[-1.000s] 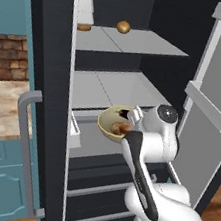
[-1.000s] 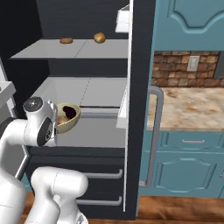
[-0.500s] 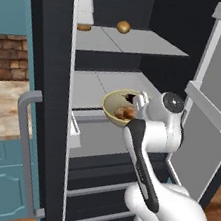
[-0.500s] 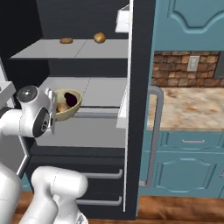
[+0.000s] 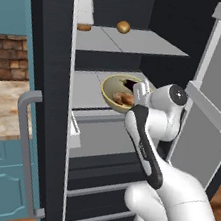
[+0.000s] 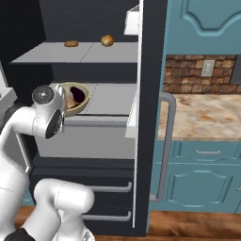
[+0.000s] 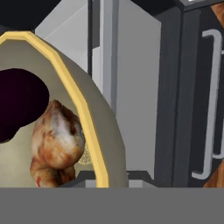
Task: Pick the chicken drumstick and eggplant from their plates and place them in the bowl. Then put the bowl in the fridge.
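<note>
The fingers [image 5: 137, 90] are sitting closed tight on the rim of the bowl [image 5: 119, 91], pinching it at the edge nearest the arm, and the bowl is hanging tilted in that grip just over the front of the middle shelf [image 5: 93, 87] inside the open fridge [image 5: 47, 72]. Whether its underside is touching the shelf cannot be told.

The bowl is showing as a round, deep tan-yellow vessel with a pale yellow rim and a duller brownish inside. In the hand view that rim [image 7: 83, 118] is running as a bright yellow band across the picture, with the bowl's inside to its left. The chicken drumstick [image 7: 57, 142] is lying inside against the wall of the bowl, lumpy and golden-brown with paler patches, and the eggplant [image 7: 19, 103] is lying right beside it, a dark purple, nearly black rounded mass touching the drumstick's upper end. From the right base view the eggplant [image 6: 78, 95] is showing as a dark patch in the bowl's mouth [image 6: 75, 98], which is facing toward that camera.

On the upper shelf [image 5: 131, 41] a round brown bun-like ball [image 5: 123, 27] and a flatter brown piece [image 5: 84, 27] are resting well apart from the bowl. Below the middle shelf, the drawers with grey bar handles [image 6: 113, 189] are sitting closed.
</note>
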